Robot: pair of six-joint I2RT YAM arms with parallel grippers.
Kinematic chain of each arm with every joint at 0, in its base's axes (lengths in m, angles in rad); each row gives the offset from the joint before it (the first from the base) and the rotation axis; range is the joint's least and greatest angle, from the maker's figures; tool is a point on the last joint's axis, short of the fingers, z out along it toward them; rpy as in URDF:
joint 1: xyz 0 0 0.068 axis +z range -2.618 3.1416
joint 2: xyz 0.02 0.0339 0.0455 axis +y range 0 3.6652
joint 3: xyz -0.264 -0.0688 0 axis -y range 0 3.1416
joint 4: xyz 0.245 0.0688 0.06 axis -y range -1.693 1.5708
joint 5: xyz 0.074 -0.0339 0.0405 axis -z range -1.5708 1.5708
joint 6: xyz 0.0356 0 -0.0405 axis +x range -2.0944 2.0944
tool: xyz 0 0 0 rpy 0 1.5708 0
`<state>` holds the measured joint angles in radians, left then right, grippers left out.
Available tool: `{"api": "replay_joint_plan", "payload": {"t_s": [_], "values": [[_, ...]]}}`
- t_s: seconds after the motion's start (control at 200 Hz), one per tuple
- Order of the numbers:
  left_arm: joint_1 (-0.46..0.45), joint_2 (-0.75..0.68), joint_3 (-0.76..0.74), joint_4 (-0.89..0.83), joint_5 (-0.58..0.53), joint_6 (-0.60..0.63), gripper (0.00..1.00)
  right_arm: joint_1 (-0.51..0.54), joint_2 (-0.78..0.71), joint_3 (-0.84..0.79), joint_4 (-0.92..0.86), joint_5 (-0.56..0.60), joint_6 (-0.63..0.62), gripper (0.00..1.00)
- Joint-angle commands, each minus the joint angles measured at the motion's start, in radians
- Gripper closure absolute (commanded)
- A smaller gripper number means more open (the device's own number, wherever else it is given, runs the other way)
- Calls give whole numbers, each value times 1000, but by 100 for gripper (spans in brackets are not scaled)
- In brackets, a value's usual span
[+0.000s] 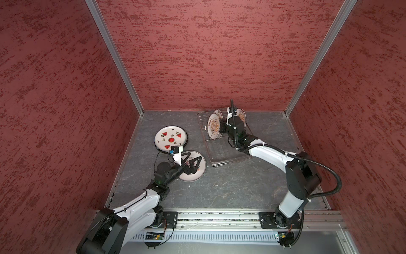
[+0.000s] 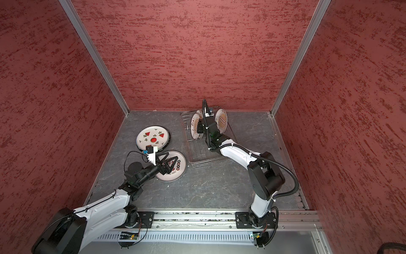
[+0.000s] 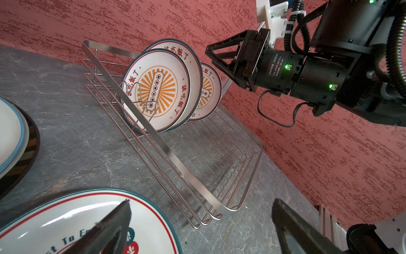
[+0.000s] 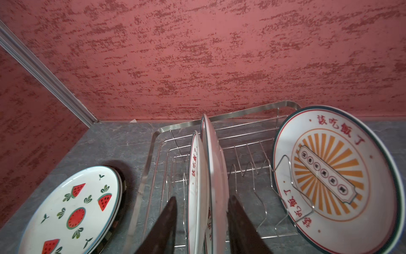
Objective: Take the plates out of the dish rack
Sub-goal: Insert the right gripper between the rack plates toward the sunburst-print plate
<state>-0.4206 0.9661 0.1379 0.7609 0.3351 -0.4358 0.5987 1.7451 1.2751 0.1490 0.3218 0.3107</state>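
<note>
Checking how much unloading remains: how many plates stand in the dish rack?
3, all sunburst-patterned. The outer plate and the middle plate stand close together in the dish rack; the third plate stands apart from them. None seems hidden.

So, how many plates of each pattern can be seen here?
Sunburst plates, in the dish rack: 3
Watermelon plate: 1
Dark-rimmed plate beneath it: 1
Lettered plate: 1
Total: 6 seen; the stack may hide more.
</note>
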Motion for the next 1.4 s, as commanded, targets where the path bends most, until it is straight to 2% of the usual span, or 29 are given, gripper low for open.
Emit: {"api": "replay_joint_plan", "payload": {"t_s": [0.0,0.145,0.346,0.451,0.581,0.757,0.882,1.047,1.398], "values": [[0,0,-5,16,15,18,0,-8,41,69,-103,50,-19,68],[-4,17,-6,39,34,11,1,-10,81,113,-145,28,-22,69],[-3,8,-8,31,28,4,1,-10,148,189,-210,91,-18,73],[-4,-14,-10,12,25,8,1,-10,169,196,-200,89,-5,76],[-4,-35,-24,5,-32,11,1,-7,187,192,-189,121,16,77],[-6,-68,-31,-5,-16,3,0,1,198,183,-174,173,18,79],[-7,-81,-32,-13,-18,2,1,9,211,181,-151,193,17,87],[-7,-80,-30,-15,-22,-2,1,20,226,181,-125,222,8,89],[-7,-99,-33,-27,-13,-19,1,79,214,197,-120,373,-31,95]]}}
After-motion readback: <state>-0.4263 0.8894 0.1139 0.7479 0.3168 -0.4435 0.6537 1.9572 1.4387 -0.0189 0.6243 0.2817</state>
